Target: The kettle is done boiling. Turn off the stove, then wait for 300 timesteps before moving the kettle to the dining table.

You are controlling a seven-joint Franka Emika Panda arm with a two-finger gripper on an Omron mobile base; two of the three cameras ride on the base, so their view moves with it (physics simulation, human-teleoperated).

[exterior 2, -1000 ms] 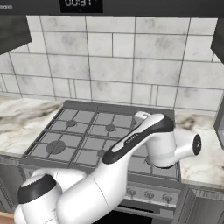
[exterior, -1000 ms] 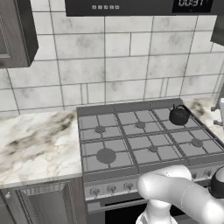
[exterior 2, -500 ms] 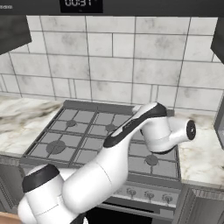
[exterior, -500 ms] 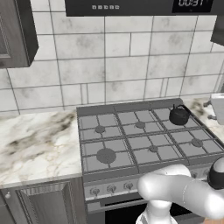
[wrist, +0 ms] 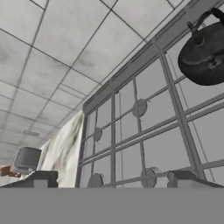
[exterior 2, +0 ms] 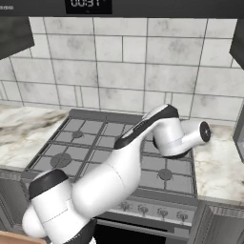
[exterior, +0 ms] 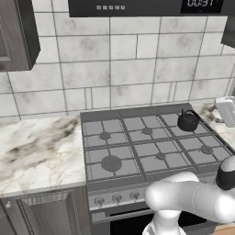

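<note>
The small black kettle (exterior: 188, 121) stands on the back right burner of the grey stove (exterior: 151, 149). In the hand view the kettle (wrist: 205, 54) is at the upper right, a short way beyond my gripper (wrist: 111, 180). The gripper is open, its two dark fingertips (wrist: 41, 178) far apart with nothing between them, above the stove's grates (wrist: 144, 131). My white arm (exterior 2: 162, 133) arches over the right half of the stove (exterior 2: 90, 143) and hides the kettle in the right base view. Small knobs (exterior: 117, 198) line the stove's front panel. The dining table is out of view.
Marble counter (exterior: 41, 151) lies left of the stove, with a silver canister (wrist: 27, 158) at its far end. A narrower counter strip (exterior 2: 214, 162) lies to the right. A pale boxy shape (exterior: 227, 110) sits at the right edge beside the kettle. The tiled wall (exterior: 128, 69) is close behind.
My arm's upper link has risen and swung back and slightly left over the stove's right half. The kettle and the views have not moved. The jaws stay wide.
</note>
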